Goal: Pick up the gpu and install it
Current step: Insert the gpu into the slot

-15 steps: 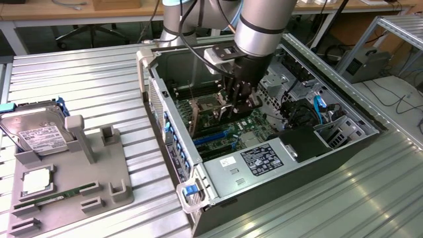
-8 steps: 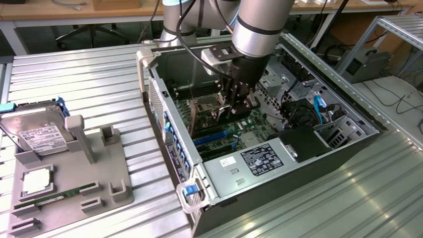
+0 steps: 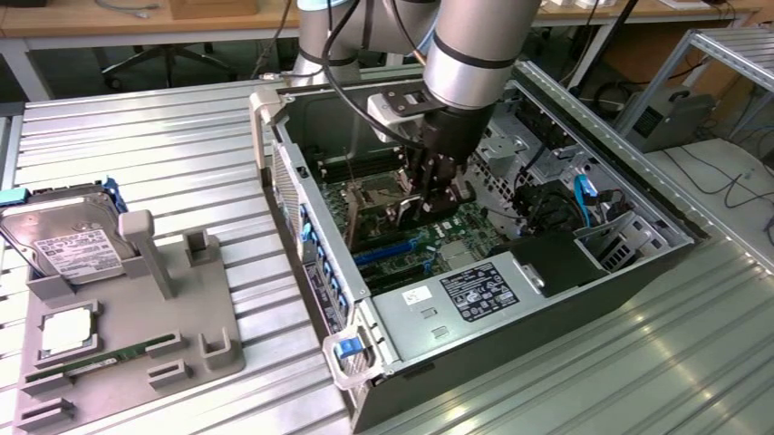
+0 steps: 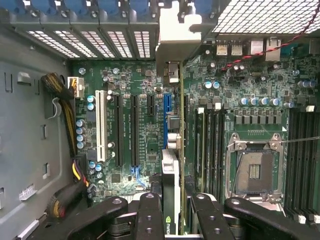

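hand [image 3: 438, 184]: clenched on gpu [image 4: 172, 162], card edge-on betw. fingers [image 4: 149, 220]
gpu: upright in pc case [image 3: 520, 381], over mobo [image 4: 140, 80], alongside blue slot [image 4: 166, 110]
case: open, on table [image 3: 145, 136], exterior view's right

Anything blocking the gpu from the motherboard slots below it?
Nothing visible does. The gripper holds the gpu edge-on over the motherboard, beside the blue slot; the card hides what lies directly beneath it.
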